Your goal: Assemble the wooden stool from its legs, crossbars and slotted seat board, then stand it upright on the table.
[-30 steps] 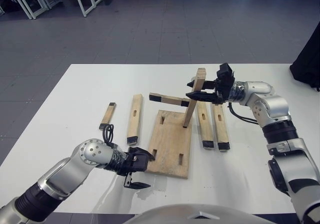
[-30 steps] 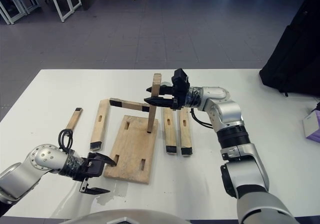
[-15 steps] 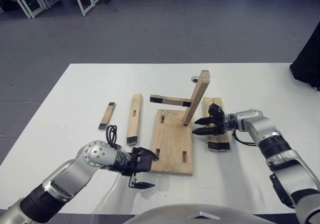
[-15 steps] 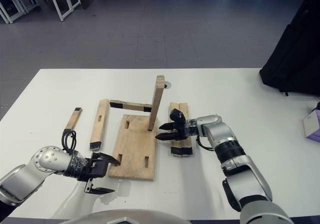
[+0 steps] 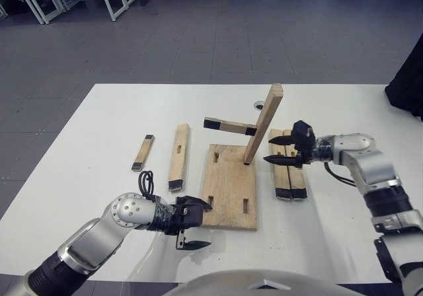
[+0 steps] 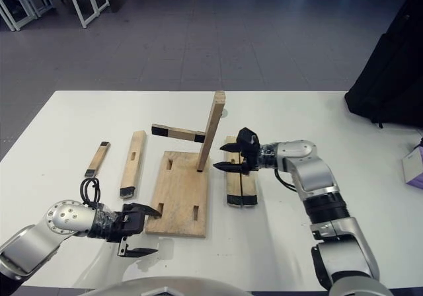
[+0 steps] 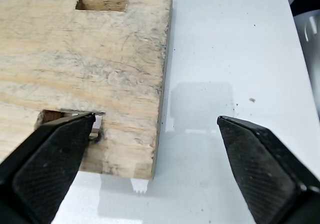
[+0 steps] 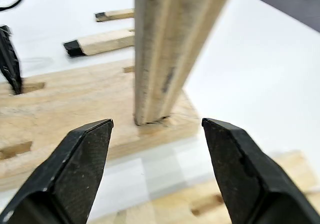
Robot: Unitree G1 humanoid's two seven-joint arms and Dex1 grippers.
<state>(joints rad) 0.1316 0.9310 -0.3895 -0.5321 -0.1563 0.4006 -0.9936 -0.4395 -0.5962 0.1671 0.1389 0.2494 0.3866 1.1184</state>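
On the table [image 5: 86, 144], left tool's [image 7: 156, 119] fingertip [image 7: 57, 146] overlaps a seat board [image 7: 100, 49] slot [image 7: 50, 117].

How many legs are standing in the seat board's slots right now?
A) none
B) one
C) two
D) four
B: a single leg stands in the far right slot of the seat board, with a crossbar jutting from it toward the robot's left; the board's other three slots hold no leg.
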